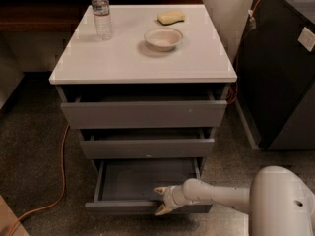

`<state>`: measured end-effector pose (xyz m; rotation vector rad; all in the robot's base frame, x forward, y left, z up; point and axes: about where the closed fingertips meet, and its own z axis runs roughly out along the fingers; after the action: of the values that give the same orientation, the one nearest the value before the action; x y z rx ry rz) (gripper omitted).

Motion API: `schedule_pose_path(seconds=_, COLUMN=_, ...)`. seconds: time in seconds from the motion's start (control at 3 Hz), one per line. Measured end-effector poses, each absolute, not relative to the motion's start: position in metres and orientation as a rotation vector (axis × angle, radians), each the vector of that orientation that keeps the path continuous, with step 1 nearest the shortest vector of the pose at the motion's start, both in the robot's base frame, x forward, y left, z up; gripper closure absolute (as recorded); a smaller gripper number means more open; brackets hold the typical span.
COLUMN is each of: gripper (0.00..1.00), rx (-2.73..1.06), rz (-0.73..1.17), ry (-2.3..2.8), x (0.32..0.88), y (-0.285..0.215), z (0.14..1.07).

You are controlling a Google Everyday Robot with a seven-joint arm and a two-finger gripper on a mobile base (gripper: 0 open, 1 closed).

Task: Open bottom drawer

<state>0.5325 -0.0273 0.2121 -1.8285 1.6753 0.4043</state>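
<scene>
The bottom drawer point(123, 206) is the lowest of three grey drawers in a white-topped cabinet point(142, 58). It stands pulled well out, and its shallow grey tray interior point(147, 178) shows. My gripper point(160, 200) is at the drawer's front edge, right of its middle. One fingertip point(159, 190) is over the top of the front and the other fingertip point(160, 210) is below, so the fingers straddle the front panel. My white arm point(221, 195) reaches in from the lower right.
A water bottle point(101, 11), a bowl point(163, 38) and a yellow sponge point(171, 17) sit on the cabinet top. A dark cabinet point(283, 73) stands to the right. An orange cable point(61, 171) runs across the floor on the left.
</scene>
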Motion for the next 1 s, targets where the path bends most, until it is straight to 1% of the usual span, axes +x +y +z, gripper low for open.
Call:
schedule_pose_path(seconds=0.33, gripper=0.00, rx=-1.836, rz=0.396, ry=1.652, x=0.537, y=-0.022, z=0.230)
schedule_pose_path(seconds=0.67, gripper=0.16, rx=-1.843, rz=0.400, ry=1.650, x=0.550, y=-0.016, z=0.240)
schedule_pose_path(seconds=1.0, gripper=0.47, rx=-1.827, rz=0.423, ry=1.660, x=0.575, y=-0.012, z=0.247)
